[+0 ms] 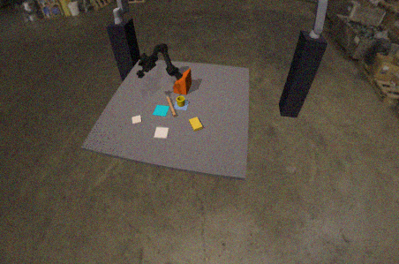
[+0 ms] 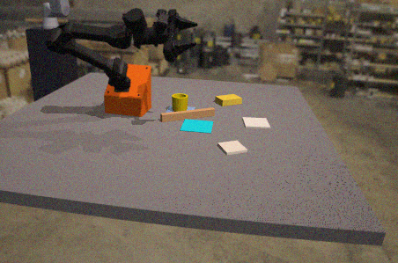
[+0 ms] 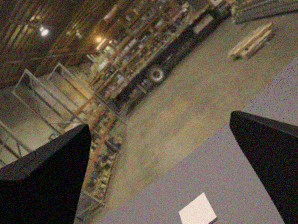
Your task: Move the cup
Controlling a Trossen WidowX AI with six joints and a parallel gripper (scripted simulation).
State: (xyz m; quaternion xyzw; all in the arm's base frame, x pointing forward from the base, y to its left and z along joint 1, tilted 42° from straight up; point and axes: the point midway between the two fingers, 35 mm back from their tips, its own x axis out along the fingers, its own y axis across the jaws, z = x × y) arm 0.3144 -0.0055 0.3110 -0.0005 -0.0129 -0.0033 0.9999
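A yellow cup (image 1: 180, 101) (image 2: 180, 101) stands upright on a light blue pad (image 1: 185, 107) (image 2: 192, 107) near the middle of the grey table (image 1: 212, 149) (image 2: 132, 175). A wooden stick (image 1: 170, 106) (image 2: 187, 114) lies between the two pads. My gripper (image 1: 141, 71) (image 2: 194, 33) (image 3: 162, 125) is open and empty. It hangs high in the air, well away from the cup and near the table's edge. I cannot see any marbles inside the cup.
The arm's orange base (image 1: 183, 82) (image 2: 128, 91) stands just behind the cup. A yellow block (image 1: 195, 123) (image 2: 228, 99) and two white tiles (image 1: 136, 119) (image 1: 161, 132) (image 2: 256, 122) (image 2: 232, 147) lie around the pads. One white tile (image 3: 197, 215) shows in the wrist view. Two dark pillars (image 1: 302, 71) (image 1: 123, 45) stand off the table.
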